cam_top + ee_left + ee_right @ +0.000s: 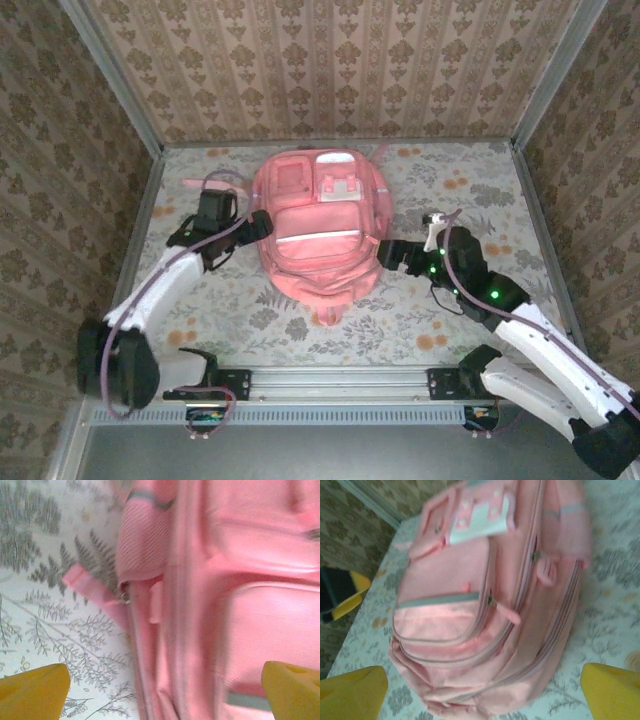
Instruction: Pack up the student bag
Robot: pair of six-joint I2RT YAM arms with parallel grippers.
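Floral tabletop (pixel 450 310): student bag (pixel 315 225) centred, left gripper (pixel 260 224) and right gripper (pixel 386 254) spread, flanking it.

Closed in on the left, right and far sides by walls (pixel 330 60) papered in beige with a brown damask motif. Framed at the far corners by pale metal posts (pixel 110 70). Spread over the table (pixel 480 180) with a pale cloth printed in grey ferns and small orange flowers. Edged on the near side by a ribbed aluminium rail (pixel 340 380), then a plain grey surface (pixel 330 455) nearer still. Lit softly and evenly, with a faintly warm cast.
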